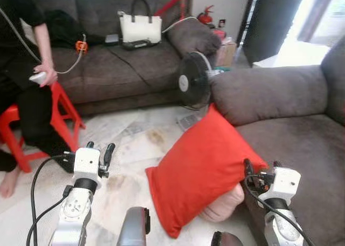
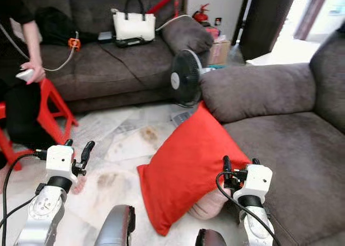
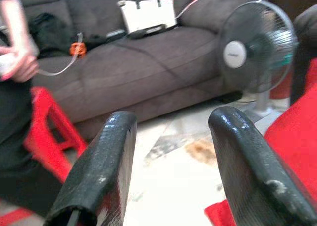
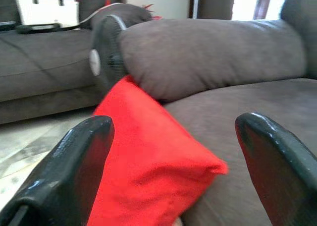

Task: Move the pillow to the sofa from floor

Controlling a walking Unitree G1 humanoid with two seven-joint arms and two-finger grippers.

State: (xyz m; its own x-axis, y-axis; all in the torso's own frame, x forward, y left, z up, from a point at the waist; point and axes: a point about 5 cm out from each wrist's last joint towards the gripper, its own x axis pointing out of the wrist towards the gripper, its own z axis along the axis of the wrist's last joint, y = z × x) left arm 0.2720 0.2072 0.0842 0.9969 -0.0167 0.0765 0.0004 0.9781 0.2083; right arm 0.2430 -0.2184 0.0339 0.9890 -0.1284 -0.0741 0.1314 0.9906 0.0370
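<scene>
The grey sofa (image 1: 302, 132) is the landmark: the red pillow (image 1: 197, 170) leans on its front edge, base on the floor. Soft and light, probably; pinch an upper corner. Beside it, right gripper (image 4: 173, 151) and left gripper (image 3: 168, 151) both stand spread, empty.

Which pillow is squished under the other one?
The pale pink pillow on the floor. The big red pillow leans on top of it against the sofa, so just its rounded end peeks out.
</scene>
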